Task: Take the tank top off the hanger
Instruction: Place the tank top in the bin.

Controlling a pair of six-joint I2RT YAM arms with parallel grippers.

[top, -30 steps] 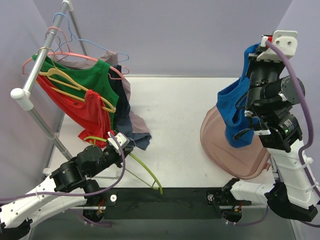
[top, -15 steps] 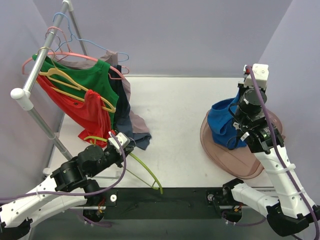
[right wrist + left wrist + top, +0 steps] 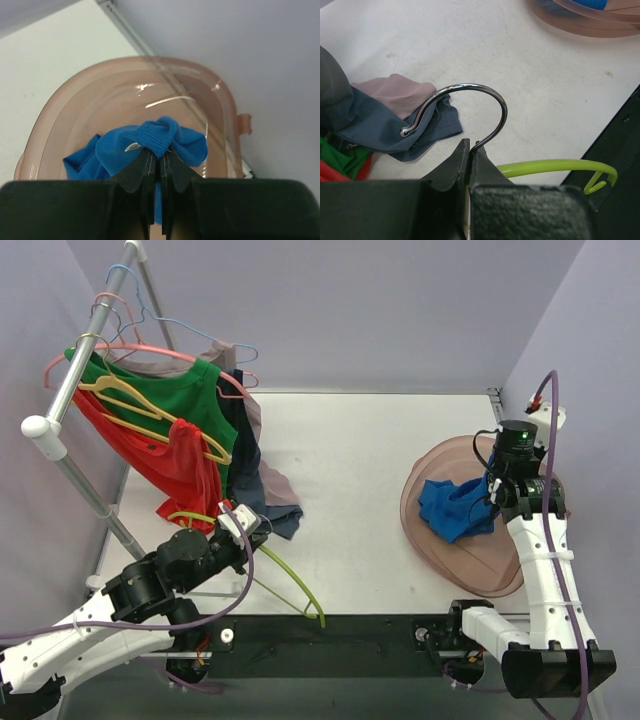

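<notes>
The blue tank top (image 3: 455,508) is off the hanger. It lies crumpled inside a pink see-through basin (image 3: 452,447) at the right side of the table (image 3: 340,460). The right gripper (image 3: 490,502) stands over the basin. In the right wrist view its fingers (image 3: 150,167) are pressed together with a fold of the blue cloth (image 3: 130,145) pinched between the tips, and the rest of the cloth rests on the bottom of the basin (image 3: 150,62).

The left gripper (image 3: 243,523) is at the near left of the table, just beside the lowest hanging clothes. It holds the green hanger (image 3: 290,580), which is bare. In the left wrist view the jaws are closed on the thin wire stem below the metal hook (image 3: 470,86), and the hook curves up and over to the left. One green arm of the hanger (image 3: 550,164) goes out to the right, near the dark near edge of the table.

At the far left stands a clothes rack (image 3: 85,350) with a slanted rail. A green shirt (image 3: 180,400), a red shirt (image 3: 185,475) and a dark blue garment (image 3: 250,480) hang on it, and their lower ends touch the table.
</notes>
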